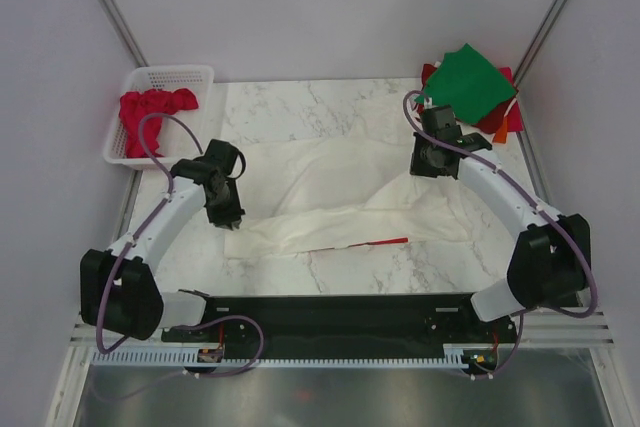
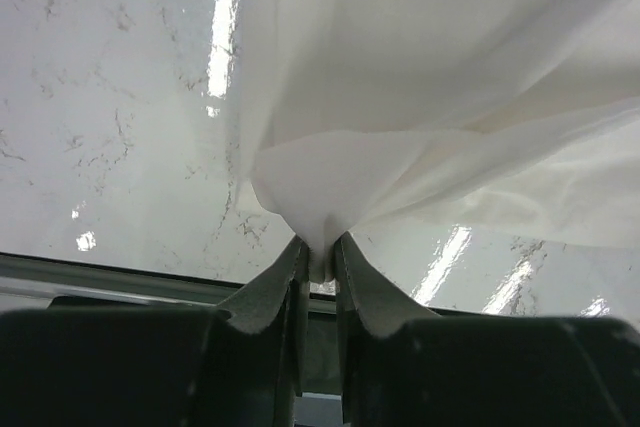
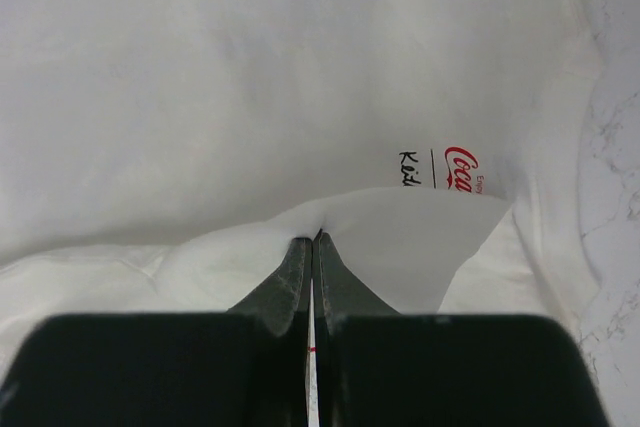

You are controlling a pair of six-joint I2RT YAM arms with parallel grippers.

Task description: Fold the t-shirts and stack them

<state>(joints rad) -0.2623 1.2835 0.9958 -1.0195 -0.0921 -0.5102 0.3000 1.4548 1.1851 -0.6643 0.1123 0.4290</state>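
cream t-shirt [image 1: 340, 197] rumpled mid-table, green-topped stack [image 1: 470, 87] far right.

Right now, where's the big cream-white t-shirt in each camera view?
Top external: cream-white t-shirt spread out mid-frame.
Left wrist: fills the upper right.
Right wrist: fills most of the frame.
Shared landmark: marble table.

The surface [image 2: 110, 97] looks like white marble with grey veins; it is smooth and glossy, with bright reflections of light. The cream-white t-shirt [image 1: 340, 182] is thin, soft, matt cloth with many creases. The fingers [image 2: 275, 292] of the left end effector [image 2: 320, 247] are dark, smooth and matt. The basket [image 1: 172, 70] is white plastic lattice. The green t-shirt [image 1: 468, 82] is matt cloth.
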